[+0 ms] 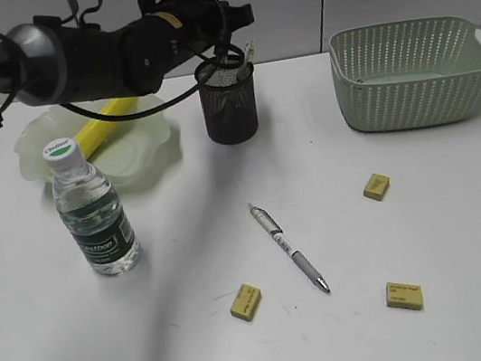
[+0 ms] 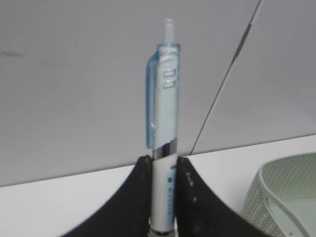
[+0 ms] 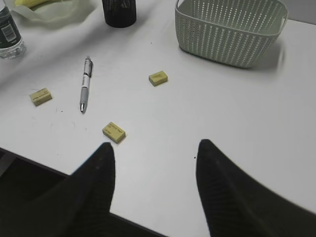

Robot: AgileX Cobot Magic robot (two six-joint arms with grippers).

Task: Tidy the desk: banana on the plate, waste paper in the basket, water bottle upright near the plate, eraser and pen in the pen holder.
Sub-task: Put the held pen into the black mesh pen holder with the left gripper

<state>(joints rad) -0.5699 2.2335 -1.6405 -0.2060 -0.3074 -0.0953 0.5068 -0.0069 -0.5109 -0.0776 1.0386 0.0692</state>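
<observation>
L gripper (image 2: 163,197) clamps a pale-blue clicker pen (image 2: 164,143) upright, arm reaching over the black mesh pen holder (image 1: 229,102). R gripper (image 3: 155,163) hangs w/ jaws wide apart, holding nothing, above the table's (image 1: 448,221) near edge. Banana (image 1: 105,124) lies on the green plate (image 1: 140,151); water bottle (image 1: 91,209) stands upright at plate's 7 o'clock. Second pen (image 1: 289,247) lies mid-table, w/ three yellow erasers at 2 (image 1: 376,186), 5 (image 1: 403,295) and 8 o'clock (image 1: 245,301). Basket (image 1: 415,70) sits at pen holder's 3 o'clock.

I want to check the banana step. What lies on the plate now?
On the plate lies the yellow banana. The left arm covers its far end and the plate's back rim, so anything else there cannot be seen.
</observation>
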